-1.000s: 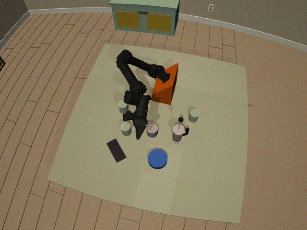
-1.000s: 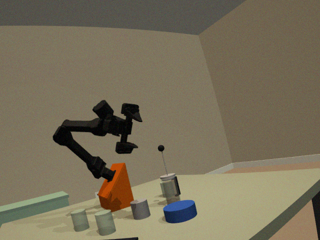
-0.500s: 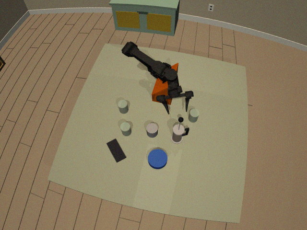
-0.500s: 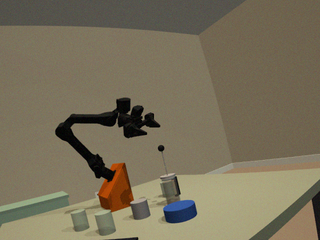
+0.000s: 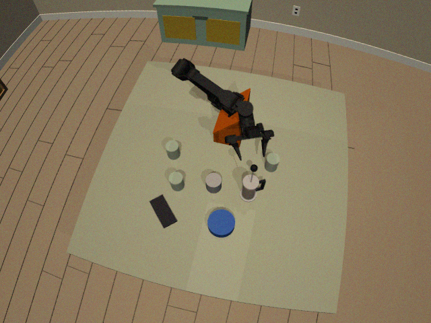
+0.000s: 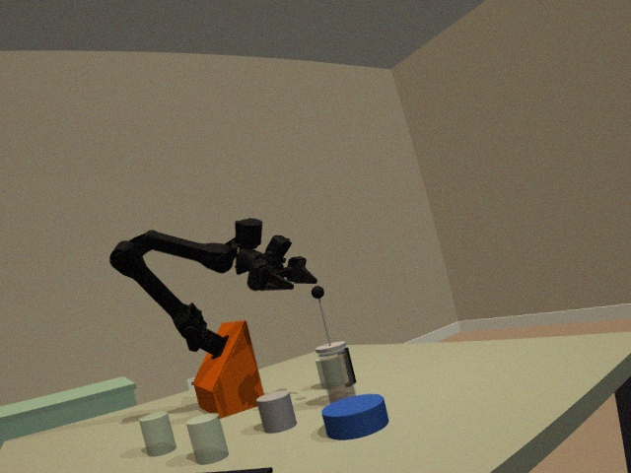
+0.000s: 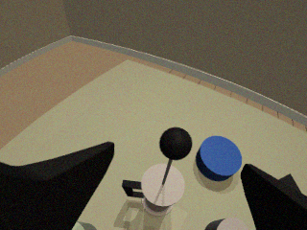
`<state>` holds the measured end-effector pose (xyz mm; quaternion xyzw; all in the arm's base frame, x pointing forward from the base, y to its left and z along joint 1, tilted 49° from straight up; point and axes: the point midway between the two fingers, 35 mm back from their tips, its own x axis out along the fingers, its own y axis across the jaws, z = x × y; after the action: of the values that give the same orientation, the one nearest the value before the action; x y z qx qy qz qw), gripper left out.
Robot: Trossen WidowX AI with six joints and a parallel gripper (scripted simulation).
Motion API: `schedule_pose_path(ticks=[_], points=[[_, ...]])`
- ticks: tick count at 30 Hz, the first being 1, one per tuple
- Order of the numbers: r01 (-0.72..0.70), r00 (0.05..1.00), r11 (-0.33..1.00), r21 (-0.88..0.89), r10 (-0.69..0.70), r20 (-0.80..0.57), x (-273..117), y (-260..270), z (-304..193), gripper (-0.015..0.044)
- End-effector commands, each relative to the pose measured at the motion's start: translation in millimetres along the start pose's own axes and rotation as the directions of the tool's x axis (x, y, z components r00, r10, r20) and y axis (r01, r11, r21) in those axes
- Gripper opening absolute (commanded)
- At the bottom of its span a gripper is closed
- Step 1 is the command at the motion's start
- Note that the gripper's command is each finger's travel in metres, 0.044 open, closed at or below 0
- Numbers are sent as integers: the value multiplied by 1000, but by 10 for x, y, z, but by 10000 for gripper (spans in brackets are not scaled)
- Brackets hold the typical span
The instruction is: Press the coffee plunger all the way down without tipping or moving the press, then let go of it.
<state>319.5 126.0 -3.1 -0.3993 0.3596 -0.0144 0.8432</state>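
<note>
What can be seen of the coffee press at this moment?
The coffee press stands upright on the table: a clear, glass-like cylinder with a pale lid and a dark handle on one side. A thin rod rises from the lid to a black ball knob, so the plunger looks fully raised. The open gripper hangs just short of the knob and holds nothing; nothing but the table touches the press. A blue disc and a grey cylinder stand apart from it.
</note>
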Motion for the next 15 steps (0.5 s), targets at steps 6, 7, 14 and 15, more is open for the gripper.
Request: schedule_pose_path(ticks=[6,7,14,15], points=[[-7,1000,1000,-9,7,9,84,14,-27,440],[-7,1000,1000,-9,7,9,100,14,-27,440],[-6,1000,1000,-8,6,9,215,14,-25,440],[-6,1000,1000,-8,6,9,231,14,-25,440]])
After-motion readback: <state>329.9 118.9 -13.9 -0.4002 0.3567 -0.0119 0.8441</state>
